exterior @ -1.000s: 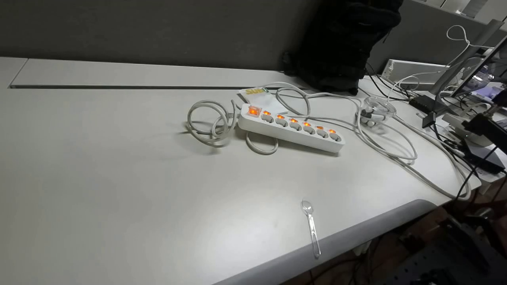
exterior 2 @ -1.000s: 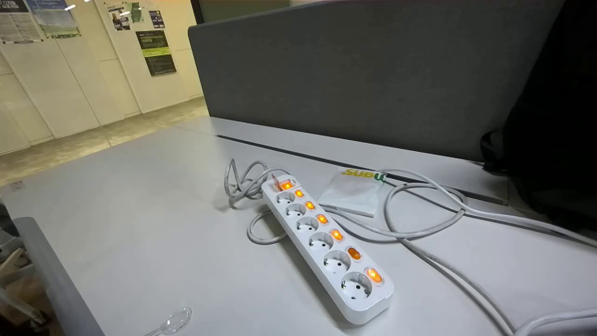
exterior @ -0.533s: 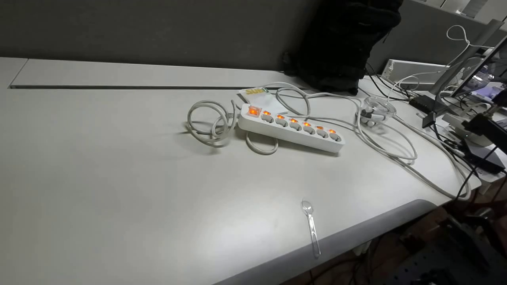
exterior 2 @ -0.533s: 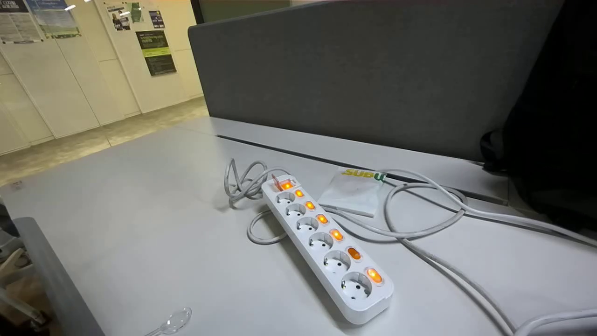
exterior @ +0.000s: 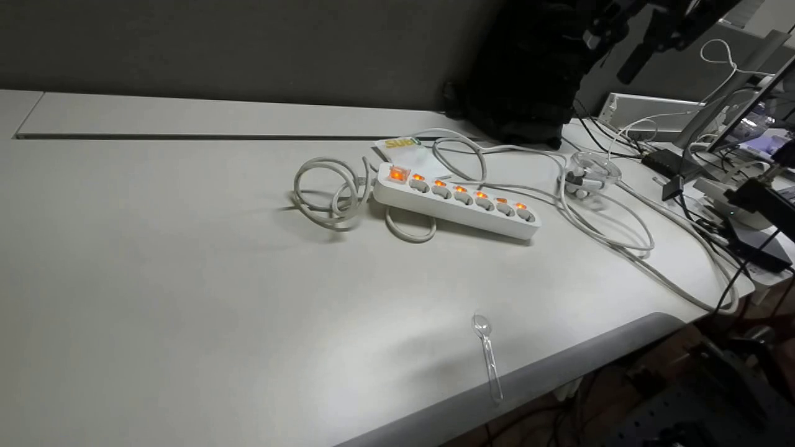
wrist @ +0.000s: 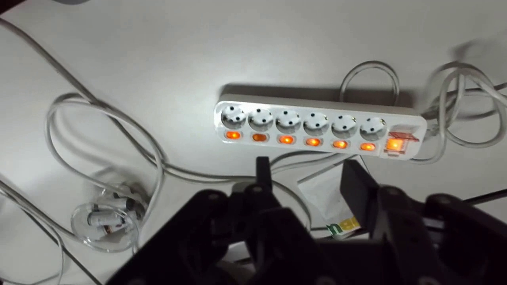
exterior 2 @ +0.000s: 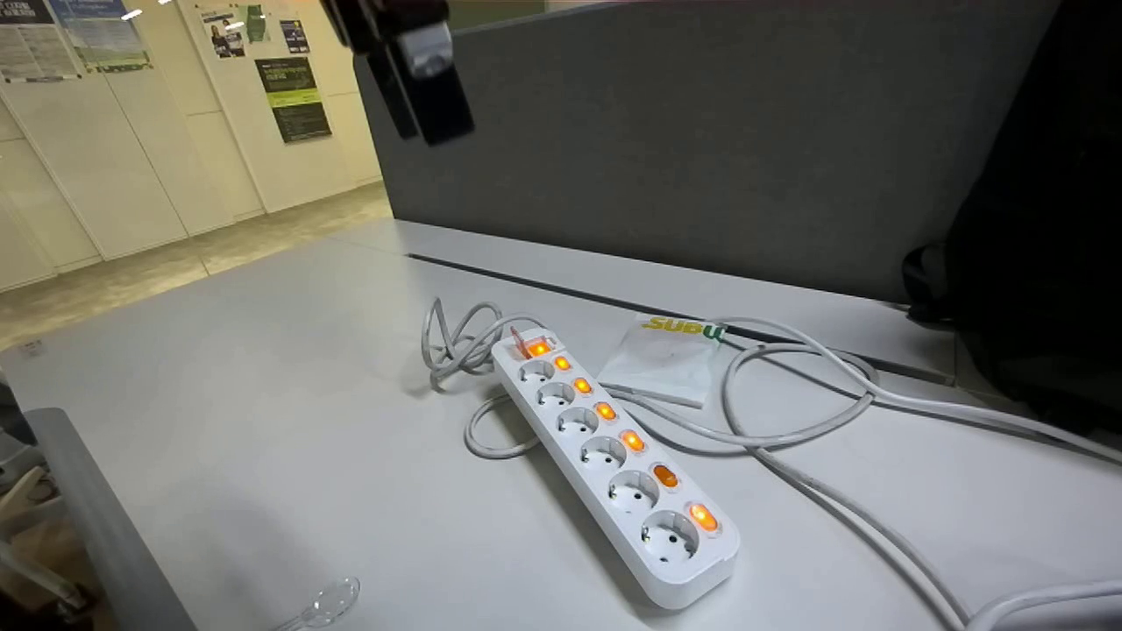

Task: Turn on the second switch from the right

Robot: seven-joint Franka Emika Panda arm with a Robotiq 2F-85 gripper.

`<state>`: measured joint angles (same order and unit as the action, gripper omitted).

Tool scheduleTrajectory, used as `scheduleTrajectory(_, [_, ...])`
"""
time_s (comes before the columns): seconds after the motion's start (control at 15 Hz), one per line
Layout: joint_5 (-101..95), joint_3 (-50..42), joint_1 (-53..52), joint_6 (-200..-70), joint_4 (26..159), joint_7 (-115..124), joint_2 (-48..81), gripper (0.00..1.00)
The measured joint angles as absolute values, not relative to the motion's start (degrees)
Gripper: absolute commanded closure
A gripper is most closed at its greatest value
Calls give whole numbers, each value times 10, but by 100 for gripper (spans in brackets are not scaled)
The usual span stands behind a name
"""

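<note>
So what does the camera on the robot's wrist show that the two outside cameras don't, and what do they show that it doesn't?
Only the wrist view shows the gripper in close-up, fingers apart, and a brownish band on something in the clear plastic container.

Only the exterior views show the clear plastic spoon (both) and, in an exterior view, wall posters.

All three share the white six-socket power strip, its next-to-last rocker switch toward the cordless end unlit.
</note>
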<state>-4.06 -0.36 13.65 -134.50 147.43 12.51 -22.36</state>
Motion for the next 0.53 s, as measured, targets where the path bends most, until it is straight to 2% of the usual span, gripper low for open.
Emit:
scheduleTrajectory(0.2, [-27,-25,143,-1341,1477,134,-186,100])
scheduleTrajectory(0.53, [-10,-55,142,-1342,1469,133,-136,100])
